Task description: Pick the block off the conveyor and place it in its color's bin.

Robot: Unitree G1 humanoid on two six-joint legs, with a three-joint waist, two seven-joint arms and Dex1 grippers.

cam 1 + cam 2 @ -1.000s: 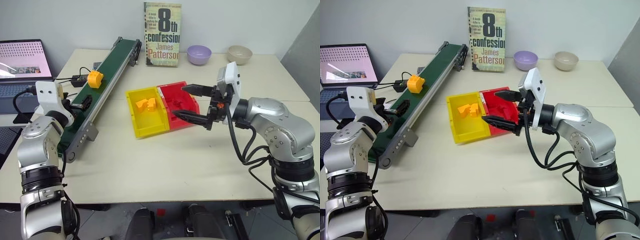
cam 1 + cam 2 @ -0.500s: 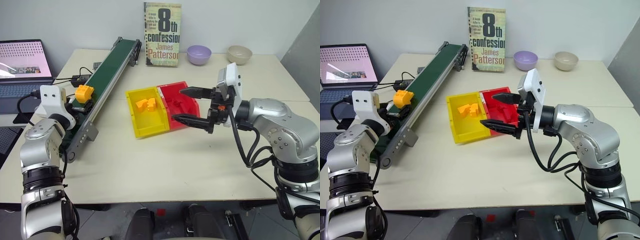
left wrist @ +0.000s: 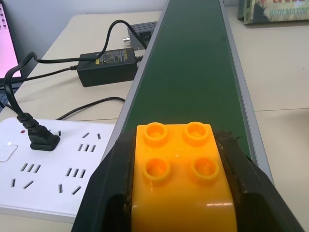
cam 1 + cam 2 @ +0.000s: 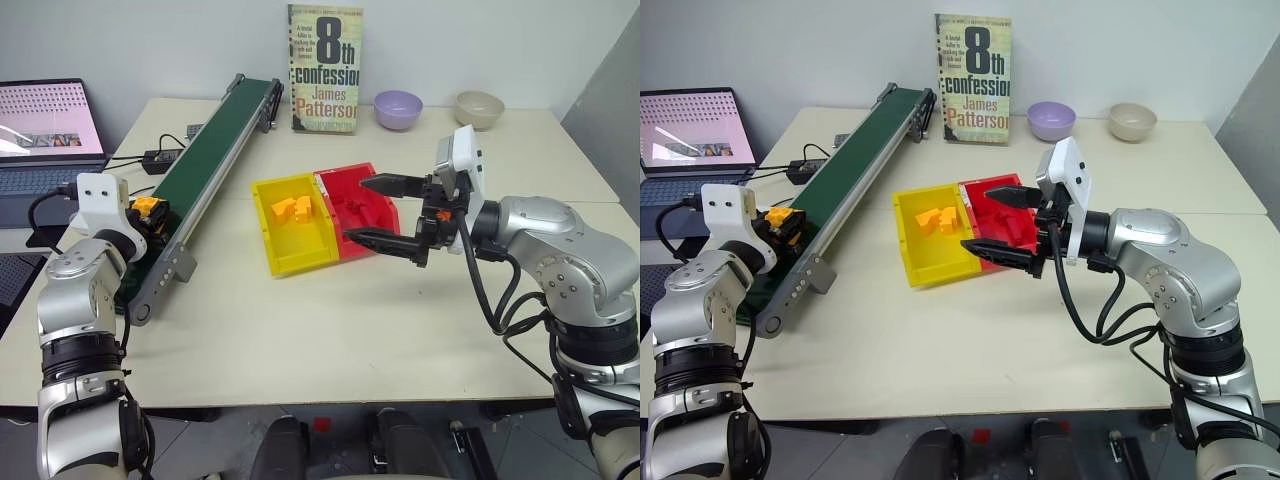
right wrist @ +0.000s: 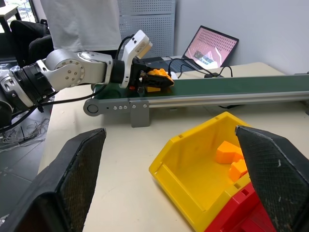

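Beige counter [image 4: 330,330]. Left hand [image 4: 780,226] clamped on block [image 3: 181,181] at near end of conveyor [image 4: 205,165]. Right hand [image 4: 385,210] open beside bin [image 4: 290,225]. Risk: shallow side grip, block could slip during carry across.

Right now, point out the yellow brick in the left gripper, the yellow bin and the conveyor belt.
yellow brick [image 3: 179,179]: left wrist view, studded top face.
left gripper [image 3: 181,186]: left wrist view, midway between its fingertips.
yellow bin [image 4: 291,253]: left eye view, sloped front wall.
conveyor belt [image 4: 860,147]: right eye view, bare green belt surface.
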